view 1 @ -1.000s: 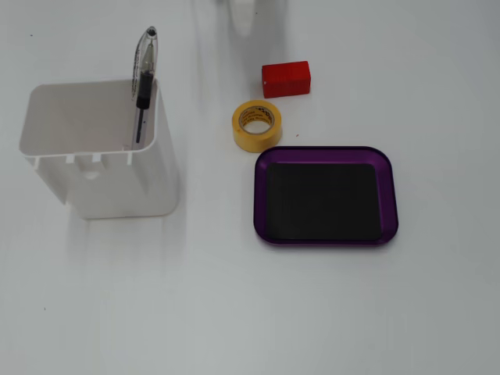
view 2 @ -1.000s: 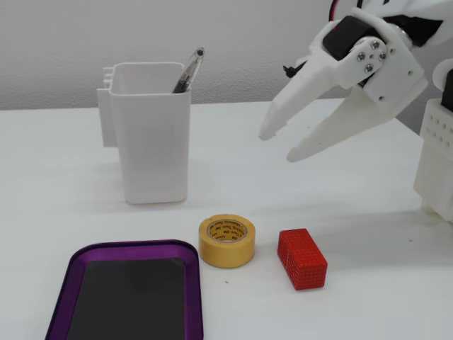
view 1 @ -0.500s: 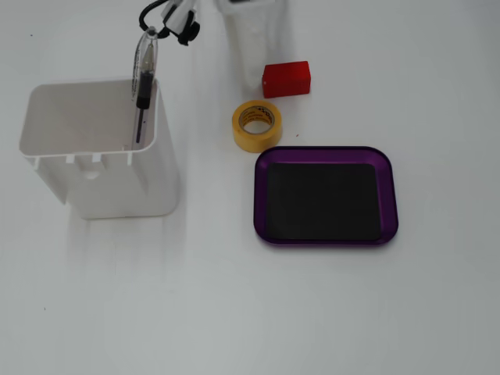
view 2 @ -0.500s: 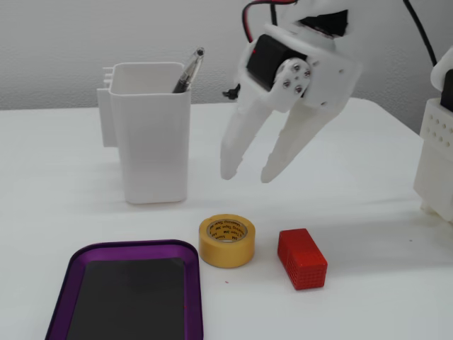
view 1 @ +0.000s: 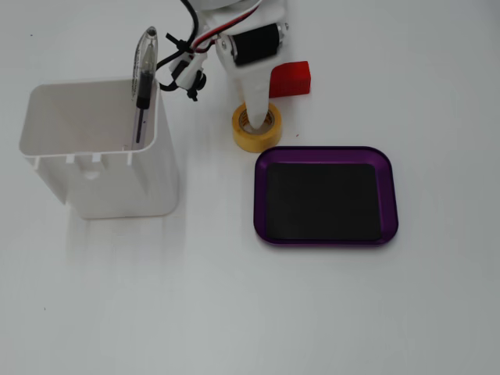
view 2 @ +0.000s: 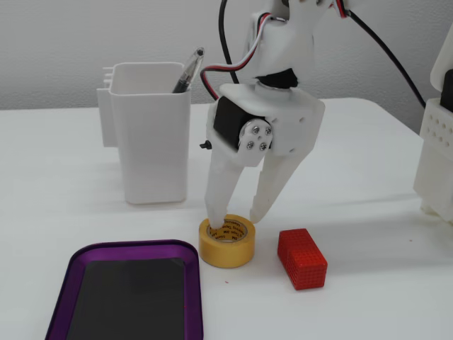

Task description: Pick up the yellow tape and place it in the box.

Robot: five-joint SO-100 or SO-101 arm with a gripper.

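Tape is the thing to judge here: the yellow tape (view 2: 227, 243) lies flat on the white table (view 2: 368, 297), just beside the box's (view 2: 127, 248) far corner in the low fixed view and touching nothing but the claw. It looks light and stiff, a paper-wound ring on a printed core, unlikely to crush and rough enough not to slip, though so light a roll may skid or tip if nudged sideways. The gripper (view 2: 236, 215) stands over it spread apart, one finger (view 2: 214, 205) dipping into the hole at the side of the roll away from the red block (view 2: 302, 258), the other finger (view 2: 263, 205) outside the wall at the block side; whether either pad already presses the wall cannot be told. Pinching that one wall between the fingers seems the sound hold. The white container (view 1: 98, 156) with its pen (view 1: 144, 70) stands well apart from the roll, beyond the box's far edge.
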